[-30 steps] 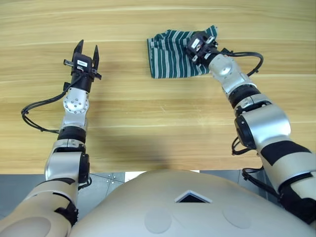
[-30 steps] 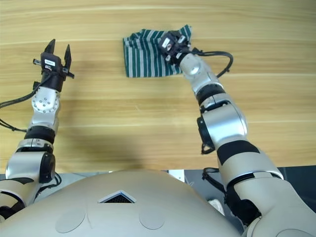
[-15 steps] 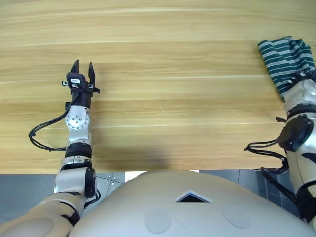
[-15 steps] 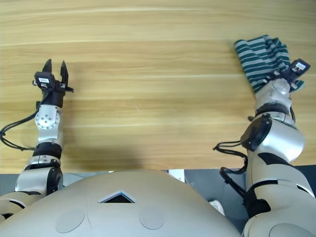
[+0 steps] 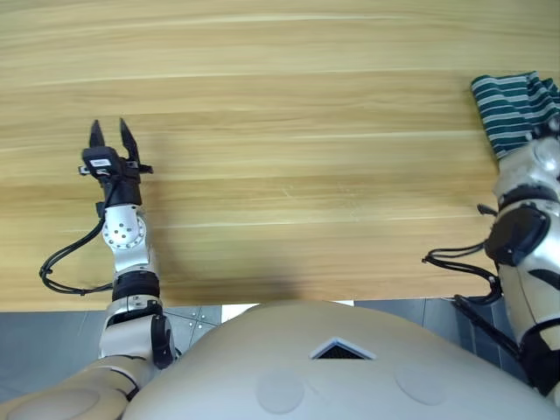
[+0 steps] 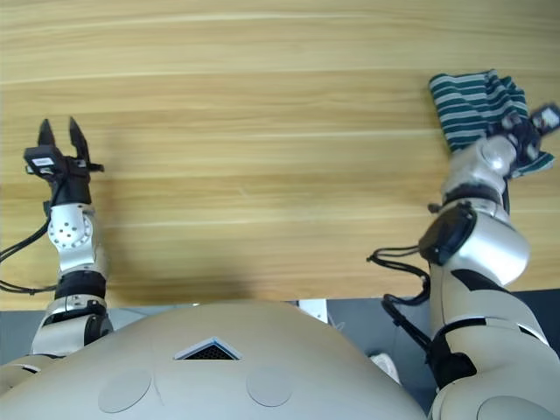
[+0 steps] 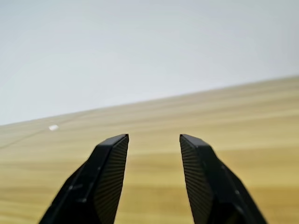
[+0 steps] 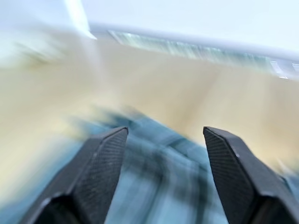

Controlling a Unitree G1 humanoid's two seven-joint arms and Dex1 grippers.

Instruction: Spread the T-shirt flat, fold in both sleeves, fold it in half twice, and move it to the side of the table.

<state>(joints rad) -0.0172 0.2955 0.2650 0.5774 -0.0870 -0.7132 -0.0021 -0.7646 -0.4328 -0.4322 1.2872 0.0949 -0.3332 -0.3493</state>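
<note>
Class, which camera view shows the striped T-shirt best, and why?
The right eye view: the folded T-shirt lies nearly whole at the right side of the table. The left eye view cuts it at the frame edge; the right wrist view catches a close patch of it.

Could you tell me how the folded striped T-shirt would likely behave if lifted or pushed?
The T-shirt looks like soft, rumpled cloth, so it would probably droop and unfold if lifted by one edge. Pushed across the smooth wooden table, its layers may bunch rather than slide.
</note>
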